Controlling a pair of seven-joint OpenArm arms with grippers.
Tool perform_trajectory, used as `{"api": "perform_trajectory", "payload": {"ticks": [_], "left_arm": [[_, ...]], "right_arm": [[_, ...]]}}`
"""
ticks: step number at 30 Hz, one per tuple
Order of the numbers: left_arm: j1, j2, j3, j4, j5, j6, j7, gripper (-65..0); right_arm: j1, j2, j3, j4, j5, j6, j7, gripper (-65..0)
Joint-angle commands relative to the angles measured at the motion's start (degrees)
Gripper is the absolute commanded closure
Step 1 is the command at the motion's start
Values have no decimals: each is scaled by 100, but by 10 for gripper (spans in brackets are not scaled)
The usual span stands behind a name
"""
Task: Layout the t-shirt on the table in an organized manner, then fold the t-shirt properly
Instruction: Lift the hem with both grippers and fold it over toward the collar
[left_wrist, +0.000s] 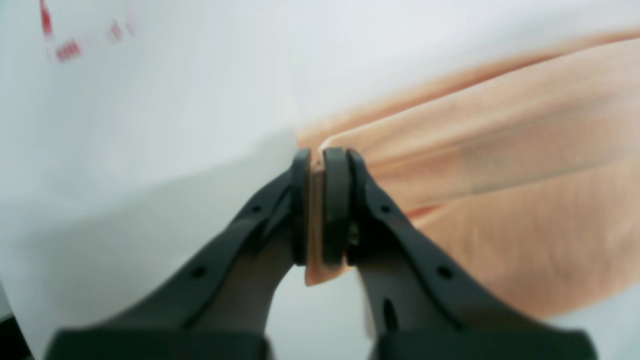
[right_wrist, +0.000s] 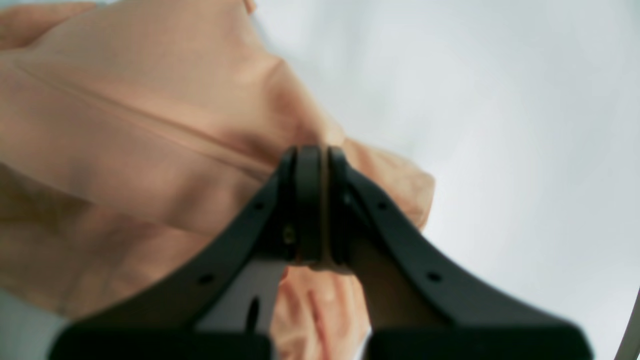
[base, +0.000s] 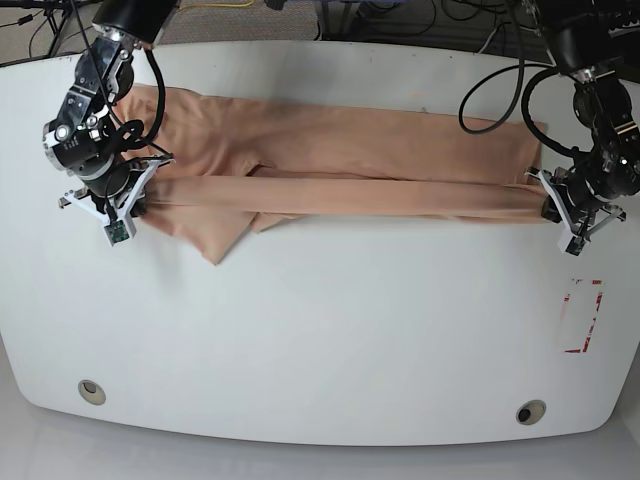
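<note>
The peach t-shirt (base: 330, 165) lies stretched in a long band across the far half of the white table (base: 320, 330). My left gripper (base: 548, 208) is shut on the shirt's right end; in the left wrist view its pads (left_wrist: 336, 200) pinch a thin fold of the t-shirt (left_wrist: 500, 165). My right gripper (base: 140, 200) is shut on the shirt's left end, and the right wrist view shows fabric of the t-shirt (right_wrist: 130, 130) clamped between its pads (right_wrist: 307, 200), with a bunch hanging below. A flap of cloth (base: 225, 235) sticks out toward the front near the left end.
A red dashed rectangle mark (base: 583, 316) lies on the table front of my left gripper. Two round grommet holes (base: 91, 391) (base: 530, 412) sit near the front edge. Cables run behind the table's far edge.
</note>
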Motion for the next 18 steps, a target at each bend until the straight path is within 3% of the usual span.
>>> {"api": "perform_trajectory", "payload": {"ticks": [1,11,14,18], "left_arm": [[169,-130,-76,299,47,29,-55,-1],[714,-138,-59,317,82,29,-55,-22],[811,-138,-59,317,91,29,-55,-114],[837,-147,-59,317,100,29,-55,-290]], "right_arm": [[-272,-5,25,300,-60,-45,39,0],[-896,-321,25,344,-60,-45,56,-8],[-984,-383,17,344,-86,-45,65,-67],[-1063,-400,17,344,-86,-45,65,-239]]}}
